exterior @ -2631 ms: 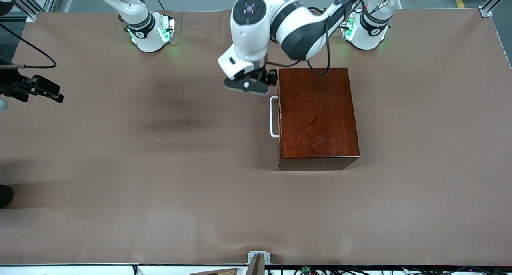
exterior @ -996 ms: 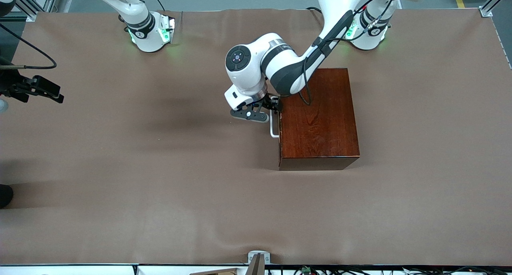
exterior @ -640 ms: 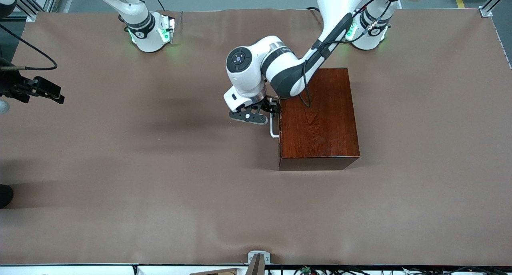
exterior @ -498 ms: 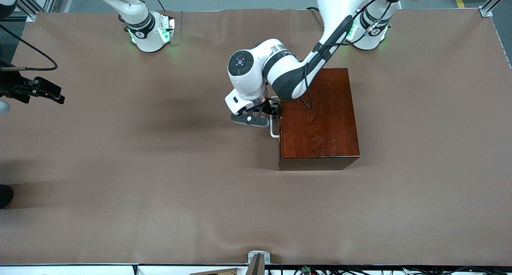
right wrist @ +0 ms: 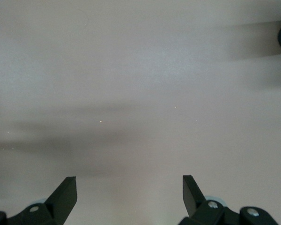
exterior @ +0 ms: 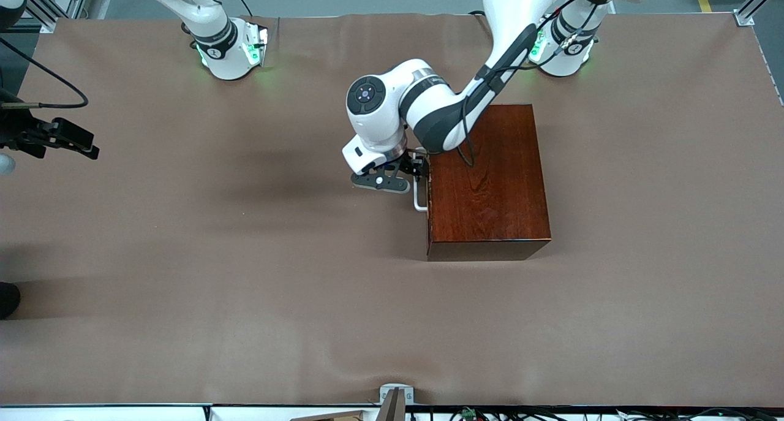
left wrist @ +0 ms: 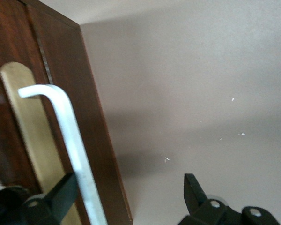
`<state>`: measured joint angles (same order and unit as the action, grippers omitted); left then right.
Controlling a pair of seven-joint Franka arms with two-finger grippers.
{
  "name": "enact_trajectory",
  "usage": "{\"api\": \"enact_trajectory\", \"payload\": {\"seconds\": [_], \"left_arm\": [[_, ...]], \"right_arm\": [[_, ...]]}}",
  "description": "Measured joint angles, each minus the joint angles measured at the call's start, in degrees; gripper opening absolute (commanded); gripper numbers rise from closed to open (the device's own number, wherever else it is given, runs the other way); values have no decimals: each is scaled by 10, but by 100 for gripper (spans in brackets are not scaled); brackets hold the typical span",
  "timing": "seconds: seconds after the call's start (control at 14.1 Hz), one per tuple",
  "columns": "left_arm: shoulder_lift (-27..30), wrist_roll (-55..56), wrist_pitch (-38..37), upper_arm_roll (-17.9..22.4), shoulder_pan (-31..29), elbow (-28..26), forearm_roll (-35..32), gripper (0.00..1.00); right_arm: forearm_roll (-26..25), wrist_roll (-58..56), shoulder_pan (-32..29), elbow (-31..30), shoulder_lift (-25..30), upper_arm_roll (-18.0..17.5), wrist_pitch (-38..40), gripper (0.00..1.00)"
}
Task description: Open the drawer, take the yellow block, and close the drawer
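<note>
The glossy mahogany box (exterior: 487,176) stands mid-table, and its drawer is shut. The drawer's dark front (left wrist: 91,140) and white bar handle (exterior: 419,194) face the right arm's end. My left gripper (exterior: 405,173) is low in front of the drawer, open. In the left wrist view the handle (left wrist: 70,136) lies between the fingers (left wrist: 61,194), close to one finger, and the gripper (left wrist: 129,192) is not closed on it. The yellow block is hidden. My right gripper (exterior: 67,140) waits open over the table's edge at the right arm's end, shown empty in its wrist view (right wrist: 129,190).
The brown table cover (exterior: 245,255) lies flat around the box. The left arm's forearm (exterior: 441,111) and a cable hang over the box top. A small metal bracket (exterior: 395,396) sits at the table edge nearest the front camera.
My left gripper has come down from beside the box's corner nearest the bases and moved along the drawer front to the handle. It has barely moved in the last half second. The right arm has not moved.
</note>
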<state>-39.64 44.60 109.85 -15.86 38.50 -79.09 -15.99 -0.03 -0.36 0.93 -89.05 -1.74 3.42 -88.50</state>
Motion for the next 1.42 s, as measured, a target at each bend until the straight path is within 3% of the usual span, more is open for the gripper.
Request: {"api": "enact_trajectory", "payload": {"seconds": [1.42], "left_arm": [[-21,15,7,19,14,5,-22,100]], "right_arm": [[0,0,0,0,0,0,0,100]]}}
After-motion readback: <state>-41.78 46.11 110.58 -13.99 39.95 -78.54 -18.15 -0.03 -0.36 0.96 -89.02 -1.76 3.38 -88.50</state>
